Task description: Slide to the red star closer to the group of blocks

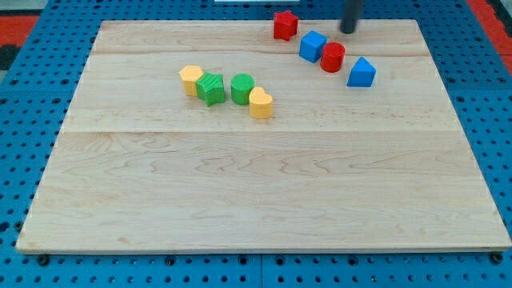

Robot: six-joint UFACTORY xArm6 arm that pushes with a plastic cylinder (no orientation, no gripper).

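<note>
The red star [285, 24] sits near the view's top edge of the wooden board [256, 192], right of centre. Just right and below it lie a blue cube [313, 46], a red cylinder [333, 57] touching the cube, and a blue triangular block [362, 73]. My tip [348, 30] stands near the top, right of the red star and just above and right of the blue cube and red cylinder, touching none. A second group lies left of centre: a yellow block [190, 79], a green star [211, 88], a green cylinder [242, 88] and a yellow heart [261, 103].
The board rests on a blue perforated table [24, 96]. Red surface shows at the view's top corners [16, 20].
</note>
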